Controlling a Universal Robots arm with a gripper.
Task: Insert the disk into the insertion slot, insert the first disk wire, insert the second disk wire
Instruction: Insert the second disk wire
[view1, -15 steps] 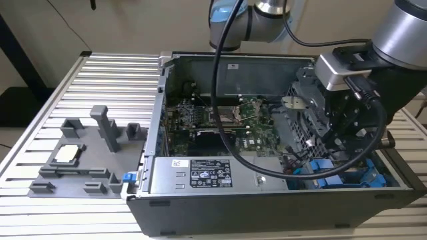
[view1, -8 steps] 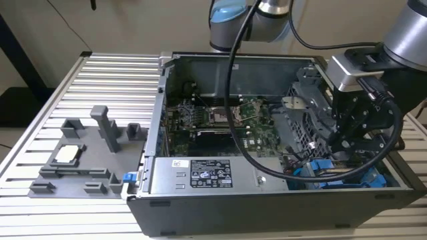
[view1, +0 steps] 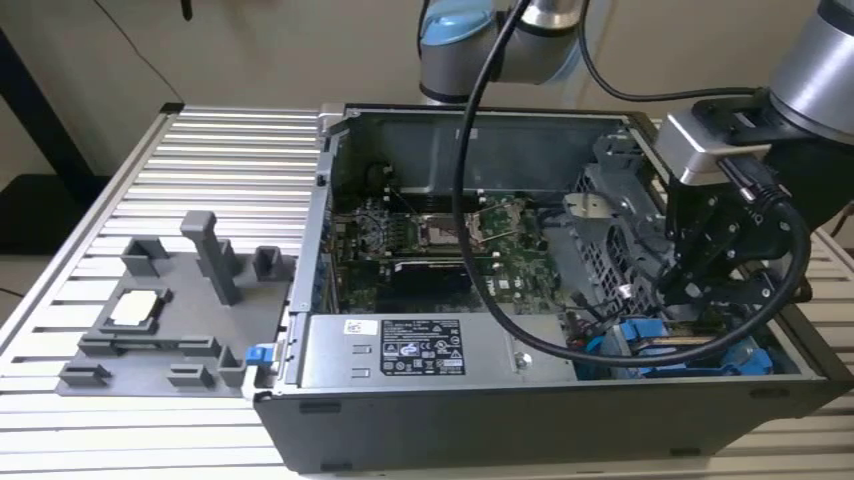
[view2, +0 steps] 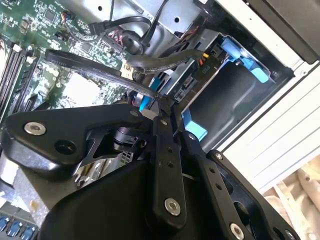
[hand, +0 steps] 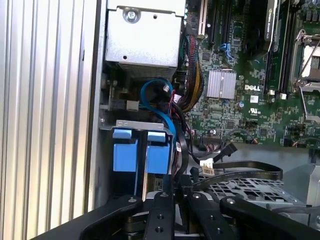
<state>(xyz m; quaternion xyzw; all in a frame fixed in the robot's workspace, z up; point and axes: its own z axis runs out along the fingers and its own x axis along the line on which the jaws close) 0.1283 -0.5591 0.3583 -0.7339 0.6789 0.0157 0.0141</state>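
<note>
Ribbed aluminium bench (view1: 200, 150) carries an open computer case (view1: 534, 330) and a grey fixture tray (view1: 147, 320); in the exterior view the gripper (view1: 714, 290) reaches down beside the drive cage (view1: 621, 230), above blue carrier frames (view1: 694, 350) at the case's near corner. In the second wrist view the fingers (view2: 165, 120) look nearly closed around a black wire (view2: 165, 60) near the insertion slot (view2: 235, 95), so I judge a wire step is in hand, needing careful alignment. In the first wrist view the disk (hand: 145, 155) seems seated; cables (hand: 185, 130) crowd the narrow gap.
</note>
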